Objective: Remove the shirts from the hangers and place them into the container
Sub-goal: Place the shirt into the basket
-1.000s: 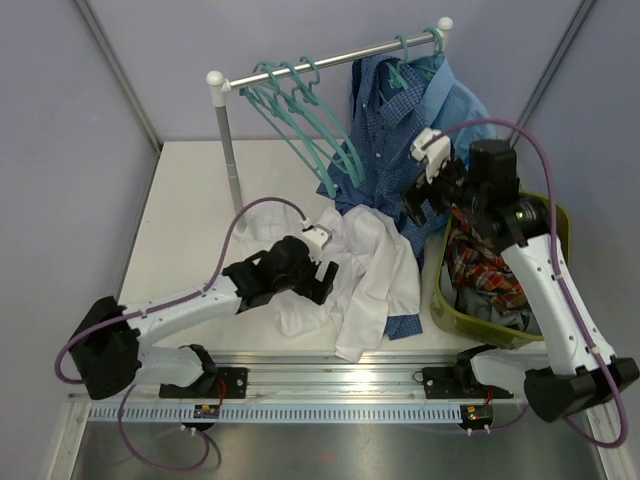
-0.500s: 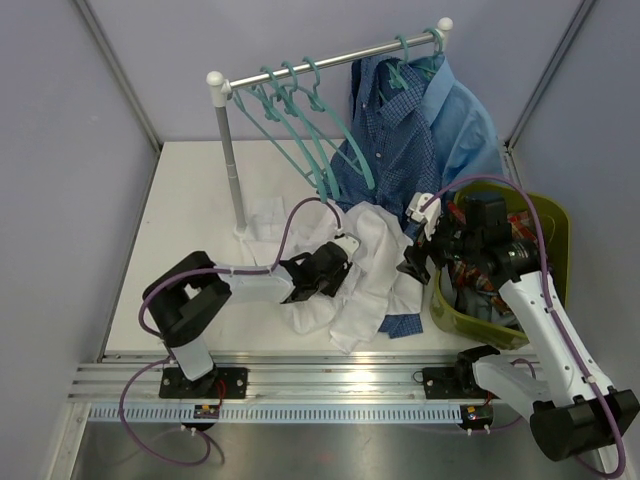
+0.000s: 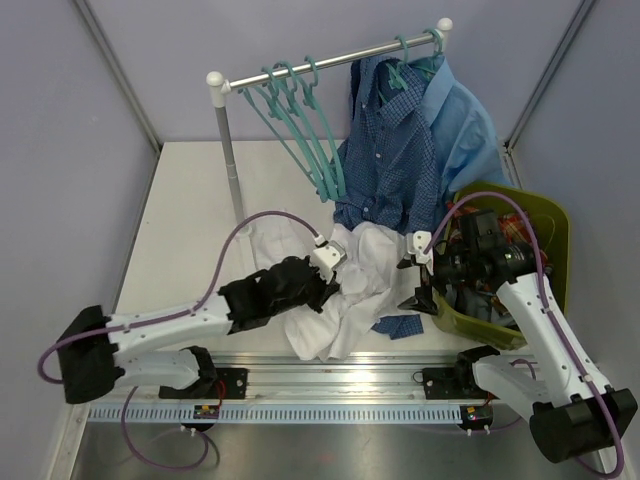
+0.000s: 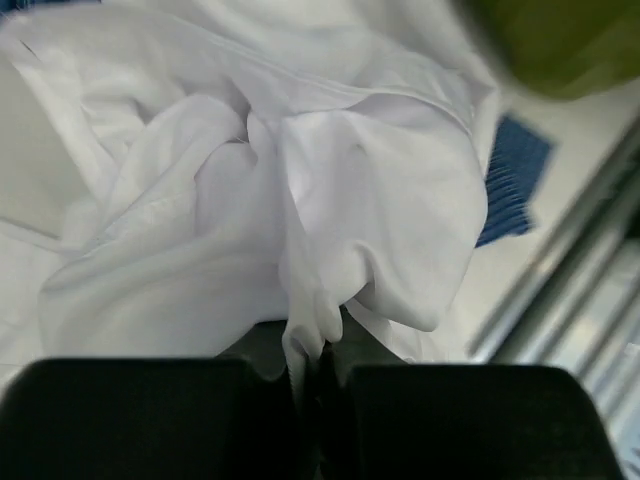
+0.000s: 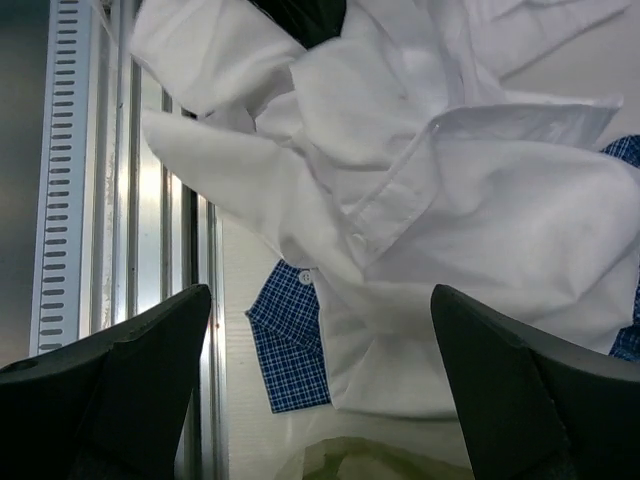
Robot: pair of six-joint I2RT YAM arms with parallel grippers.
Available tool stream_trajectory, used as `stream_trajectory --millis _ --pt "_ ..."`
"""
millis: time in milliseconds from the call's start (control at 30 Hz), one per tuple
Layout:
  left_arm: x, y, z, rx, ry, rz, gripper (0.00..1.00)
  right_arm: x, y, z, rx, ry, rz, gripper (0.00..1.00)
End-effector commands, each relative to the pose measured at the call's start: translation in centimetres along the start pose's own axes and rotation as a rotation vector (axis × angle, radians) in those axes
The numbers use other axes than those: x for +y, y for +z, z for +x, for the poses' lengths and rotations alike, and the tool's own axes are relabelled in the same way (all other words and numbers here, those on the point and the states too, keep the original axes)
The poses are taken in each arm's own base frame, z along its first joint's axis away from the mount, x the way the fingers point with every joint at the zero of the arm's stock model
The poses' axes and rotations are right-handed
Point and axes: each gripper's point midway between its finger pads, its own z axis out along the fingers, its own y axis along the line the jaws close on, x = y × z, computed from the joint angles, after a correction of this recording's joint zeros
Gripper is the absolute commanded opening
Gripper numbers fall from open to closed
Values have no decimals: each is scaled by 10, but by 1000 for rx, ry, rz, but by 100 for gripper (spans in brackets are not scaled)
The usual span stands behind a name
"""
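Note:
A white shirt [image 3: 355, 290] lies crumpled on the table near the front edge. My left gripper [image 3: 328, 290] is shut on a fold of this white shirt [image 4: 300, 200], the cloth pinched between its fingers [image 4: 200, 410]. My right gripper [image 3: 420, 293] hangs open just right of the shirt [image 5: 450, 200], beside the olive container [image 3: 555, 235]. A plaid shirt [image 3: 508, 228] lies in the container. A dark blue check shirt [image 3: 390, 165] and a light blue shirt [image 3: 465, 120] hang on teal hangers [image 3: 405, 62]. Its cuff [image 5: 290, 350] trails on the table. Three empty hangers [image 3: 300, 115] hang to the left.
The silver rail [image 3: 330, 62] stands on a post [image 3: 232, 170] at the back left. An aluminium track [image 3: 330, 375] runs along the table's front edge. Purple cables loop over both arms. Blue walls close in the sides.
My left gripper has shut on the white shirt and bunched it toward the front. My right arm has come down from the hanging shirts to beside the container, still open.

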Motion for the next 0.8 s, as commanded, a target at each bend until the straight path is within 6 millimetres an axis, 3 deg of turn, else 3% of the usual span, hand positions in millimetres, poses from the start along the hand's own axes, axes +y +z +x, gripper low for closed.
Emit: stream_trajectory --millis 0,133,233,267,333,367,433,467,600,767 --pt "-34 -49 -71 -218 27 152 0 1 -1 -34 -123 -99 -54 99" --pt "-44 -94 -127 -366 23 201 0 -4 4 -62 -185 -84 -83 99" --pt "-52 -117 -158 -447 31 238 0 -1 9 -79 -191 -83 -118 99" --pt "-56 -131 -182 -507 33 258 0 -4 5 -93 -207 -100 -110 99" --pt "-62 -137 -201 -545 47 276 0 -7 2 -118 -242 -91 -120 99" --pt "-65 -153 -227 -615 44 285 0 -8 2 -127 -255 -89 -125 99" --pt "-75 -156 -246 -652 58 322 0 -10 2 -150 -299 -58 -152 99" --pt "-79 -172 -270 -725 55 341 0 -10 2 -156 -315 -45 -164 99" --pt "-95 -195 -317 -858 43 414 0 -10 4 -179 -374 -11 -223 99" --pt "-110 -206 -350 -977 -25 501 0 3 -14 -217 -471 -43 -347 99"
